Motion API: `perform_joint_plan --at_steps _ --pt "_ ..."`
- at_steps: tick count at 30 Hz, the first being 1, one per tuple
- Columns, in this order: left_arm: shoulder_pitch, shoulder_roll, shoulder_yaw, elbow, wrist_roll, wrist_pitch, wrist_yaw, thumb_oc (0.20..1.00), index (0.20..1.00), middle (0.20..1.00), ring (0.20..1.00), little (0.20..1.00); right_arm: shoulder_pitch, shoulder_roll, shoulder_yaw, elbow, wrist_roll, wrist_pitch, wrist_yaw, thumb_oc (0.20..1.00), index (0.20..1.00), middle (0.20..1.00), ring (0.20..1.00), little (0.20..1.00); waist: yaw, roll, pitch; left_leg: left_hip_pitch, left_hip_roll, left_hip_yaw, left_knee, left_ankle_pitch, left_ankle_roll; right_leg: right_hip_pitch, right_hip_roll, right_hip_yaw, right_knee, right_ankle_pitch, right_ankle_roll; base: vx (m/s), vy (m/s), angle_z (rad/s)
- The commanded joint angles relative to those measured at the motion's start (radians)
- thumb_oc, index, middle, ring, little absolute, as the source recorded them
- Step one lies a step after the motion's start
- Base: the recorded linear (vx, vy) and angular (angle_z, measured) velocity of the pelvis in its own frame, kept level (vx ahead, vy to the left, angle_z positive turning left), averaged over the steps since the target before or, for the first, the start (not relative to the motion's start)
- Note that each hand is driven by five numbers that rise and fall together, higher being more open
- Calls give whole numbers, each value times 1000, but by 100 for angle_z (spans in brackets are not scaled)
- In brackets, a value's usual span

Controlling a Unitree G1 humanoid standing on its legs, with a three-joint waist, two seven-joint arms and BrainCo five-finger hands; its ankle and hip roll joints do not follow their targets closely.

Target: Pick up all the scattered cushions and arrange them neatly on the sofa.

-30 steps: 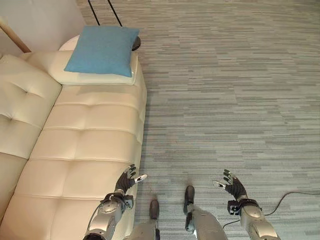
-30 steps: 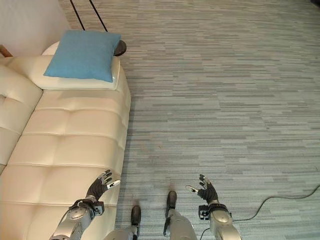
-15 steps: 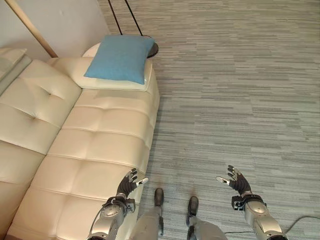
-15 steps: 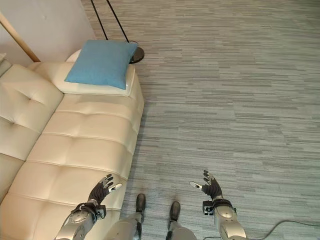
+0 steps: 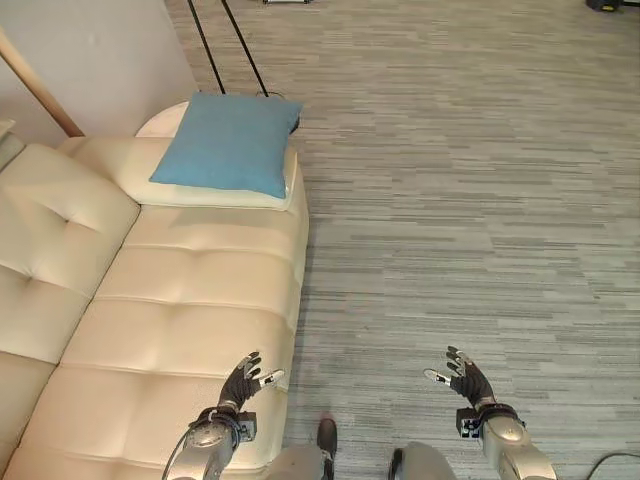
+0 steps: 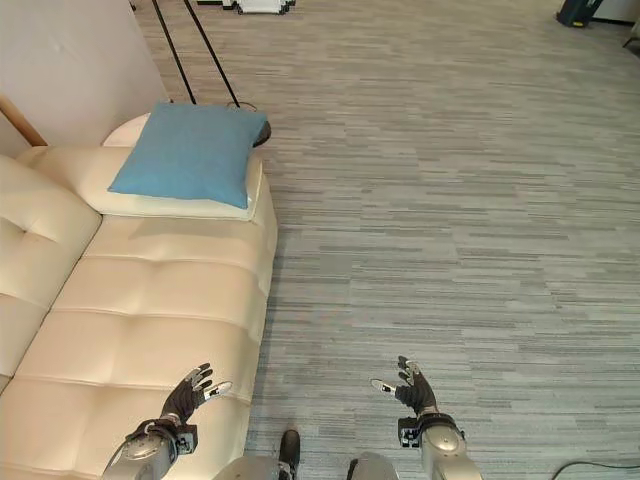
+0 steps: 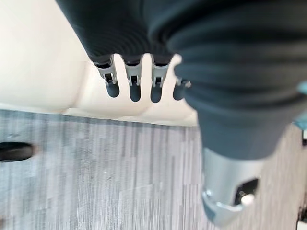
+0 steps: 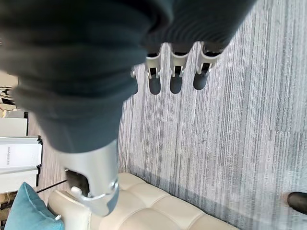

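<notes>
Now the view has swung back across the sofa [image 5: 190, 300]: the left hand [image 5: 241, 381] hovers over its near front edge and the right hand [image 5: 465, 377] over the carpet beside it, both empty with fingers spread. Farther along, the blue cushion [image 5: 228, 143] already rests on the sofa's far armrest, and I judge the robot is walking towards it.

Looks like a living room or lounge setup to me: big cream tufted sofa [image 5: 170, 320] along a plain white wall [image 5: 90, 50], a blue cushion [image 5: 228, 143] sitting on a cream one [image 5: 215, 195] at the far end, grey striped carpet [image 5: 450, 200] everywhere (thin black floor-lamp legs [image 5: 228, 45] behind the sofa too).
</notes>
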Motion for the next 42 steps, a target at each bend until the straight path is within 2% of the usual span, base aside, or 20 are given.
perform_joint_plan --at_steps 1,3,5,8,10,11,16,18,19,20,21,24,26,31,32,33,34,38,39,42 --pt "-16 17 17 -86 27 -41 -2 1000 1000 1000 1000 1000 -14 -18 -17 -47 6 -36 -3 1000 1000 1000 1000 1000 -23 -8 21 43 17 -18 -39 -95 -60 21 36 -53 -234 169 17 332 -129 -1" --pt "-38 14 15 -75 30 -46 3 1000 1000 1000 1000 1000 -20 -15 -19 -33 17 -38 -13 1000 1000 1000 1000 1000 -40 -17 29 82 17 -26 -56 -113 -79 -4 40 -65 -408 210 36 324 -169 -9" --pt "-50 14 7 -74 39 -53 1 1000 1000 1000 1000 1000 -13 -15 -22 -41 13 -35 -15 1000 1000 1000 1000 1000 -53 -22 25 106 18 -38 -70 -128 -91 20 52 -48 -493 224 44 292 -172 6" --pt "-47 -2 -2 -75 45 -53 -7 1000 1000 1000 1000 1000 3 -14 -29 -39 24 -41 -14 1000 1000 1000 1000 1000 -61 -27 -2 138 24 -27 -55 -169 -99 53 64 -33 -484 235 20 339 -178 51" --pt "-43 -7 -8 -77 42 -47 -14 1000 1000 1000 1000 1000 12 -18 -39 -46 40 -41 -10 1000 1000 1000 1000 1000 -68 -24 -12 132 40 -24 3 -192 -119 79 72 -43 -484 216 3 336 -213 21" --pt "-45 -12 -13 -72 39 -44 -14 1000 1000 1000 1000 1000 11 -28 -38 -41 47 -48 -12 1000 1000 1000 1000 1000 -68 -19 -10 114 48 -17 102 -196 -135 112 86 -44 -485 194 -15 243 -171 22" --pt "-44 -15 -18 -75 31 -40 -21 1000 1000 1000 1000 1000 20 -47 -44 -55 59 -47 -4 1000 1000 1000 1000 1000 -60 -32 5 -7 61 -3 357 -108 -156 174 91 -47 -502 153 -52 191 -127 14" --pt "-45 -15 -18 -75 30 -39 -21 1000 1000 1000 1000 1000 17 -54 -48 -52 58 -46 -8 1000 1000 1000 1000 1000 -50 -38 14 -72 65 14 378 -116 -144 201 89 -47 -511 133 -57 221 -73 -4" --pt "-46 -16 -15 -68 34 -38 -20 1000 1000 1000 1000 1000 14 -57 -50 -46 63 -46 -10 1000 1000 1000 1000 1000 -39 -45 17 -104 63 23 352 -147 -131 226 87 -44 -521 123 -53 305 7 11" --pt "-40 -16 -13 -68 38 -37 -20 1000 1000 1000 1000 1000 13 -63 -52 -45 60 -48 -10 1000 1000 1000 1000 1000 -28 -42 9 -131 65 25 249 -127 -129 244 88 -47 -531 110 -44 309 4 12" --pt "-39 -16 -14 -68 38 -37 -20 1000 1000 1000 1000 1000 14 -63 -52 -45 60 -48 -10 1000 1000 1000 1000 1000 -28 -43 9 -127 63 25 244 -126 -130 246 87 -47 -532 109 -44 291 48 -1" --pt "-33 -20 -17 -64 47 -36 -15 1000 1000 1000 1000 1000 11 -72 -42 -38 41 -52 -21 1000 1000 1000 1000 1000 -3 -20 7 -181 88 29 25 16 -151 305 115 -48 -559 80 -42 302 61 -4" --pt "-33 -21 -16 -62 49 -37 -10 1000 1000 1000 1000 1000 5 -72 -36 -28 28 -48 -33 1000 1000 1000 1000 1000 17 -16 12 -212 92 40 -82 54 -161 343 124 -43 -573 65 -37 346 69 -26" --pt "-10 -15 -3 -69 49 -38 -14 1000 1000 1000 1000 1000 14 -60 -33 -22 1 -34 -27 1000 1000 1000 1000 1000 33 -12 -14 -219 108 73 -105 110 -160 409 127 -28 -578 32 -17 381 147 -12" --pt "1 -15 -6 -58 52 -32 -23 1000 1000 1000 1000 1000 18 -39 -36 -15 -10 -29 -16 1000 1000 1000 1000 1000 35 -35 -37 -218 80 76 -31 87 -130 416 78 -16 -502 22 6 386 189 -22" --pt "1 -15 -6 -58 52 -32 -23 1000 1000 1000 1000 1000 18 -39 -36 -15 -10 -29 -16 1000 1000 1000 1000 1000 36 -33 -39 -222 82 75 -31 88 -130 412 80 -16 -503 24 6 517 269 -11" --pt "2 -13 -3 -53 53 -28 -22 1000 1000 1000 1000 1000 15 -28 -36 -10 -4 -27 -11 1000 1000 1000 1000 1000 37 -44 -44 -206 74 82 -19 64 -117 391 61 -12 -429 43 23 215 137 -3" --pt "9 17 0 -63 52 -28 -25 1000 1000 1000 1000 1000 25 -18 -22 -21 -9 -22 11 1000 1000 1000 1000 1000 24 -51 -38 -120 43 91 -27 -2 -65 261 2 -13 -125 195 78 317 200 -1" --pt "3 21 0 -65 50 -26 -20 1000 1000 1000 1000 1000 25 -8 -16 -8 -10 -19 9 1000 1000 1000 1000 1000 14 -41 -24 -62 36 78 -49 -24 -49 185 -8 -6 -34 219 57 307 153 17" --pt "-2 19 2 -68 44 -28 -19 1000 1000 1000 1000 1000 16 -6 -20 2 -3 -19 10 1000 1000 1000 1000 1000 6 -24 -16 -34 38 66 -56 -38 -46 128 -3 -25 -71 202 36 272 68 44"
